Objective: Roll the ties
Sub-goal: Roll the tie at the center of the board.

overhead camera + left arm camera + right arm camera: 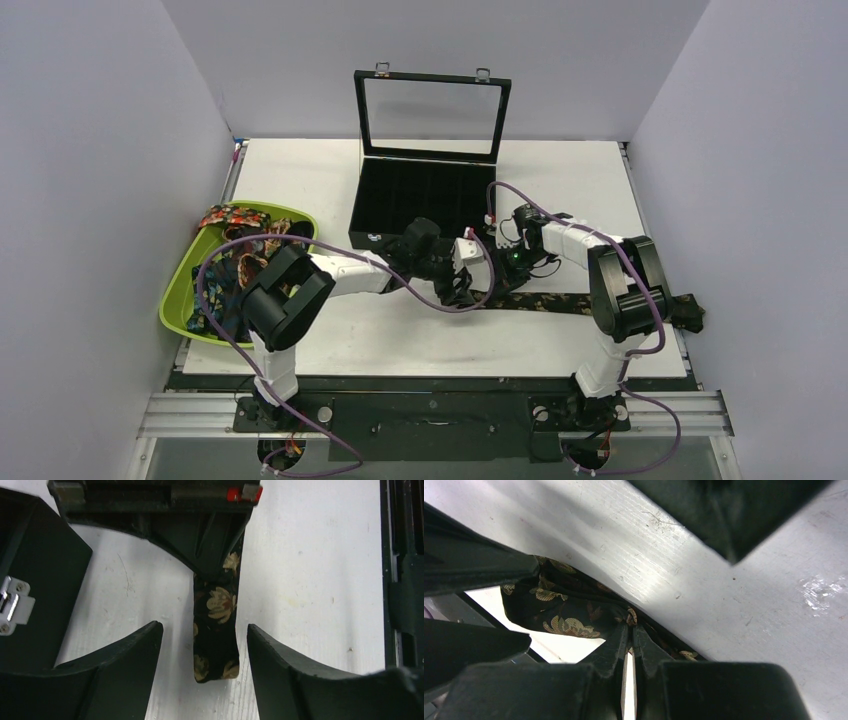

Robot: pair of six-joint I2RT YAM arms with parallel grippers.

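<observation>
The right gripper (631,626) pinches the tie (216,625); the left gripper (204,627), fingers spread astride its end, should close squarely before rolling.

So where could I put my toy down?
Bare white table right of the black glass-lidded box, and between the dark gold-flowered necktie and the front edge. Crowded: mid-table, where left gripper and right gripper meet, and the tie-filled green plastic tray.

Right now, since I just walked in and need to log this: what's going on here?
The right claw is shut, pinching a dark floral tie that lies on the white table. The left claw stands open, straddling the tie's end without gripping it. More ties sit in the green tray.
</observation>
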